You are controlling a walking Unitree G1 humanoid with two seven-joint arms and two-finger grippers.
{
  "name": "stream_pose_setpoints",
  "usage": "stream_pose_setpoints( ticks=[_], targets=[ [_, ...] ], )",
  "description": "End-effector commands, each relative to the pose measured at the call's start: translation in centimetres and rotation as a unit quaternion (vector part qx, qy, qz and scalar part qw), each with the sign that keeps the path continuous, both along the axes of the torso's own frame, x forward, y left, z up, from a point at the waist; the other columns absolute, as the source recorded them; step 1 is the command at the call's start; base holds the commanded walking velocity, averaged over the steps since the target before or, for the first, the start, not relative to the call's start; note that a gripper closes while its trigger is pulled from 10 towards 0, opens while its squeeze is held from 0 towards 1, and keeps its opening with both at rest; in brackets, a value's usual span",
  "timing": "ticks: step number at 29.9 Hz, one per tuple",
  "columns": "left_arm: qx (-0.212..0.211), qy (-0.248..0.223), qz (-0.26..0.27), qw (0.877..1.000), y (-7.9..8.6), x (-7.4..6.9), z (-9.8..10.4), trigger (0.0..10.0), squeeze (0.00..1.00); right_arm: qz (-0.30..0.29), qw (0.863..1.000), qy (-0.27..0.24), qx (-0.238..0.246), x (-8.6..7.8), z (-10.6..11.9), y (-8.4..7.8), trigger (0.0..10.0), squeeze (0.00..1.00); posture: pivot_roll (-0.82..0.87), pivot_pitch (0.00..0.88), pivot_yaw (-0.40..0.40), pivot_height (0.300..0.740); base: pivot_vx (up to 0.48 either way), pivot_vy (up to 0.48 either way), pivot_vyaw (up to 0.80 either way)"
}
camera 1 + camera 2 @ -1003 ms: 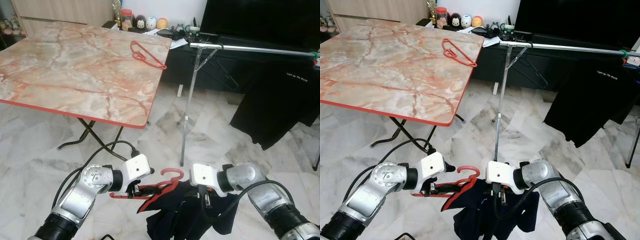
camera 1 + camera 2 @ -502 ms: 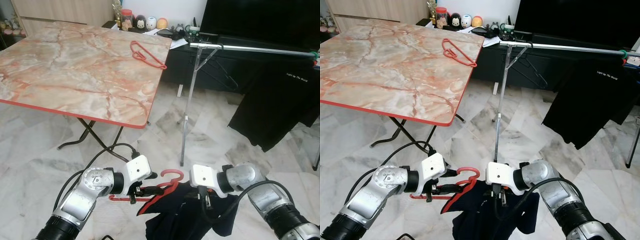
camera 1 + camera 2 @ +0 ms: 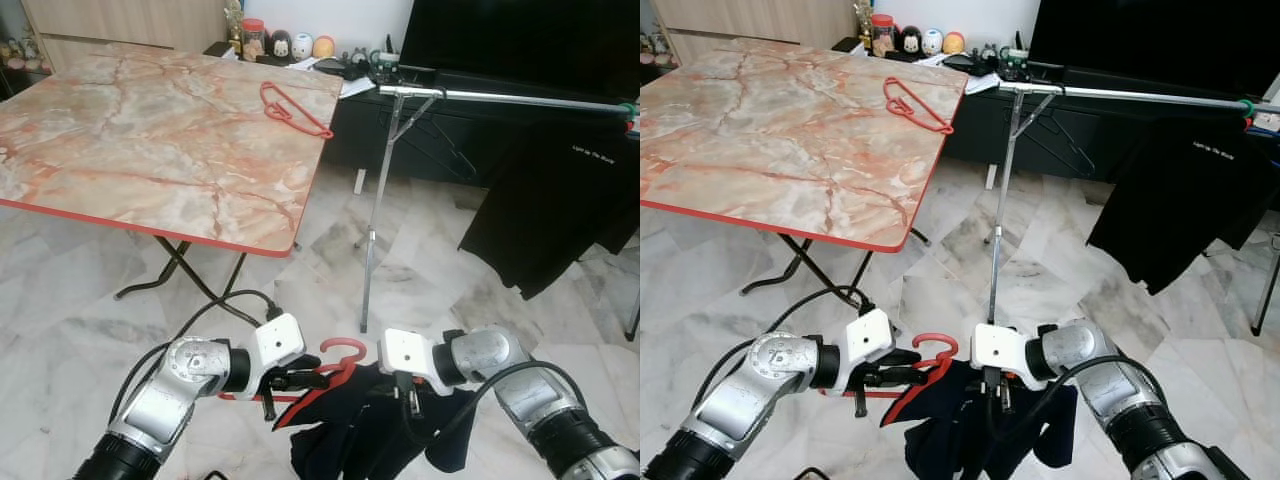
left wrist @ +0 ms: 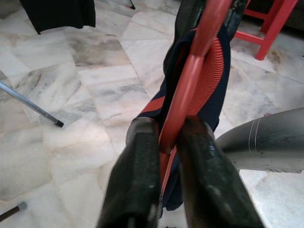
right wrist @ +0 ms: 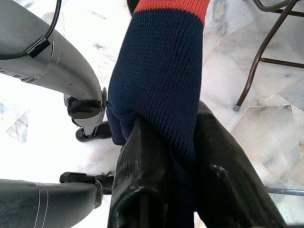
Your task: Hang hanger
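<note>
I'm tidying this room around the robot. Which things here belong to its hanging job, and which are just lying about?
Job:
- red hanger, in the left claw
- navy garment, gripped by the right claw
- clothes rail

Lying about:
- spare red hanger on marble table
- hung black shirt
- figurines

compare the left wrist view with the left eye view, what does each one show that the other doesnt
Left wrist view: close up, the left tool's fingers clamp the red hanger's bar, with the navy garment's red ribbed trim behind it.

Left eye view: the marble table carrying a second red hanger, the top bar of the silver clothes rail, the upper part of a black shirt hanging from it, and the right tool gripping the garment.

Both: the hanger, the garment draped on it, and the marble floor.
</note>
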State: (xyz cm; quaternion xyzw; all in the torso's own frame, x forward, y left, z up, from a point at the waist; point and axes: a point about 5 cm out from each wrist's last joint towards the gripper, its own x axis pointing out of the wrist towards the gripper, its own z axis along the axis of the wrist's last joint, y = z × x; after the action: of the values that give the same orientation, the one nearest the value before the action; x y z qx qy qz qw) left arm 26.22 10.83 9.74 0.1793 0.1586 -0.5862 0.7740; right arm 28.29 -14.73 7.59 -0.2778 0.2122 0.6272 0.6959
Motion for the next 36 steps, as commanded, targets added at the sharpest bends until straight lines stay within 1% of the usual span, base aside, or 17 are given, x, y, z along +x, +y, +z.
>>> stream_pose_setpoints(
  ticks=[1, 11, 27, 28, 29, 30, 36],
  targets=[
    [-0.004, 0.000, -0.008, 1.000, -0.37, -0.20, 0.17, 0.0, 0.00, 0.006, 1.000, -0.010, 0.013, 0.18, 0.57, 0.34, 10.0, 0.00, 0.00, 0.000, -0.061, 0.740, 0.000, 0.000, 0.00],
    [-0.006, 0.000, -0.010, 1.000, -0.77, -0.27, 0.09, 0.0, 0.00, 0.010, 1.000, -0.012, 0.017, 0.16, 0.59, 0.66, 10.0, 0.00, 0.01, 0.000, -0.062, 0.740, 0.000, 0.000, 0.00],
    [-0.006, -0.005, -0.001, 1.000, -0.48, -0.05, 0.16, 0.0, 0.00, 0.011, 1.000, -0.009, 0.014, 0.16, 0.58, 0.55, 10.0, 0.00, 0.00, 0.000, -0.063, 0.740, 0.000, 0.000, 0.00],
    [-0.006, -0.005, -0.001, 1.000, -0.48, -0.05, 0.16, 0.0, 0.00, 0.011, 1.000, -0.006, 0.014, 0.13, 0.58, 0.52, 10.0, 0.13, 0.00, 0.000, -0.063, 0.740, 0.000, 0.000, 0.00],
    [-0.006, -0.005, -0.001, 1.000, -0.47, -0.04, 0.16, 0.0, 0.00, 0.012, 1.000, -0.004, 0.014, 0.11, 0.58, 0.50, 10.0, 0.13, 0.00, 0.000, -0.063, 0.740, 0.000, 0.000, 0.00],
    [-0.006, -0.006, 0.000, 1.000, -0.46, -0.04, 0.15, 0.0, 0.00, 0.012, 1.000, -0.001, 0.014, 0.08, 0.58, 0.47, 10.0, 1.00, 0.00, 0.000, -0.063, 0.740, 0.000, 0.000, 0.00],
    [-0.006, -0.008, 0.004, 1.000, -0.34, 0.04, 0.08, 0.0, 0.00, 0.014, 1.000, 0.000, 0.011, 0.06, 0.65, 0.23, 10.0, 1.00, 0.00, 0.000, -0.066, 0.740, 0.000, 0.000, 0.00]
  ],
)
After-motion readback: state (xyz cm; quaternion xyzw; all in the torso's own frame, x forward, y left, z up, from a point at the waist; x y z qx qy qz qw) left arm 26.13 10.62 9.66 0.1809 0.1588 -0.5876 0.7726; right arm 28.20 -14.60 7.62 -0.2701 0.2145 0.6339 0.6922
